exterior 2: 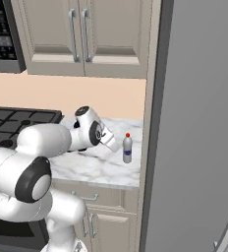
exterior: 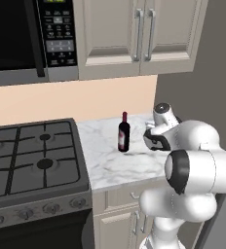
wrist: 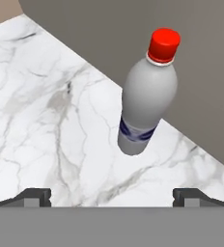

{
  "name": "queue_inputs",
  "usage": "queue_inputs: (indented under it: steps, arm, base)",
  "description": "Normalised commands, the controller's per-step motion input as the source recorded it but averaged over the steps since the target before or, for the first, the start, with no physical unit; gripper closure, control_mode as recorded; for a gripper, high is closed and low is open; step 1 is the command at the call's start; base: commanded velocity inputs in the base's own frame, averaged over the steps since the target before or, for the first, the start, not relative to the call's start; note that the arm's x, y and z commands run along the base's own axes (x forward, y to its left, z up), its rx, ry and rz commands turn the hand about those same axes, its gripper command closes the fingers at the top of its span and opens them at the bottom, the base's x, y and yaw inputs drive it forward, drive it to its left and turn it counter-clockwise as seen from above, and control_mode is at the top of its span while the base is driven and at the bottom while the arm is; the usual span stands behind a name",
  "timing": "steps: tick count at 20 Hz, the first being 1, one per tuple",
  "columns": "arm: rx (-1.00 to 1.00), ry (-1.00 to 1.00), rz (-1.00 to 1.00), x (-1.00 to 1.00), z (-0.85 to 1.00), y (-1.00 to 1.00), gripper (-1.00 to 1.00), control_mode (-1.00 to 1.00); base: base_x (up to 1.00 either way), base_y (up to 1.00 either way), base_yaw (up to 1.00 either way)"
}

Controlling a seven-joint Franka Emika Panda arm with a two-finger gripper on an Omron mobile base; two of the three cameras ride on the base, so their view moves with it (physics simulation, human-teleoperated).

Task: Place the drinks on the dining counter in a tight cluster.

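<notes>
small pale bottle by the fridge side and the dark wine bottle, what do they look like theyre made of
The small pale grey bottle with a red cap looks like matte plastic: opaque, soft even shading, no sharp glints. The dark wine bottle with a red-topped neck looks like glossy dark glass, though the render leaves that open. Both stand upright on the white grey-veined marble-look worktop.

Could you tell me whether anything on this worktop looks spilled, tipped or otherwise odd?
Nothing stands out. The wine bottle and the small pale bottle both stand upright and capped on the marble worktop, with no spill visible.
</notes>
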Motion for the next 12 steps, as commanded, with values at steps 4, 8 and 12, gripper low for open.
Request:
queue_inputs:
  steps: [4, 8, 12]
  arm:
    - [0.00, 0.00, 0.00, 0.00, 0.11, -0.32, -1.00, -1.00]
    - [0.00, 0.00, 0.00, 0.01, 0.01, -0.34, -1.00, -1.00]
    - [0.00, -0.06, 0.00, 0.04, 0.00, -0.23, -1.00, -1.00]
  base:
    - [0.00, 0.00, 0.00]
    - [0.00, 0.00, 0.00]
    - [0.00, 0.00, 0.00]
